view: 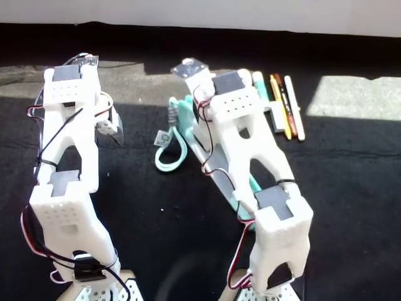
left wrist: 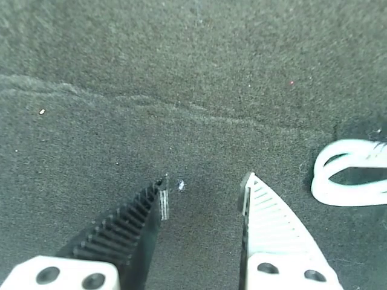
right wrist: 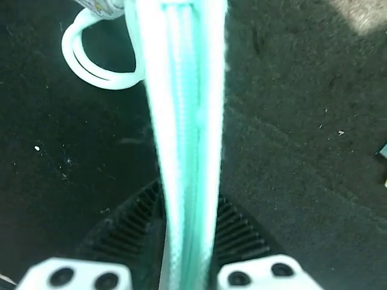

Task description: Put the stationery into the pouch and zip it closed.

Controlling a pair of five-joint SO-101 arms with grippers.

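A mint-green pouch (view: 183,111) lies on the dark cloth under my right arm, and its looped wrist strap (view: 169,153) trails to the left. In the right wrist view the pouch's edge (right wrist: 187,90) runs straight between the fingers, with my right gripper (right wrist: 190,193) shut on it. Several pens and markers (view: 285,106) lie in a row to the right of the pouch, outside it. My left gripper (view: 111,128) hangs open over bare cloth left of the pouch. In its own view the left gripper (left wrist: 205,178) holds nothing, and the strap loop (left wrist: 347,175) lies off to one side.
The table is covered with black cloth (view: 351,188). A patch of bright sunlight (view: 357,97) falls at the right, beyond the pens. Free room lies between the two arms and at the front right.
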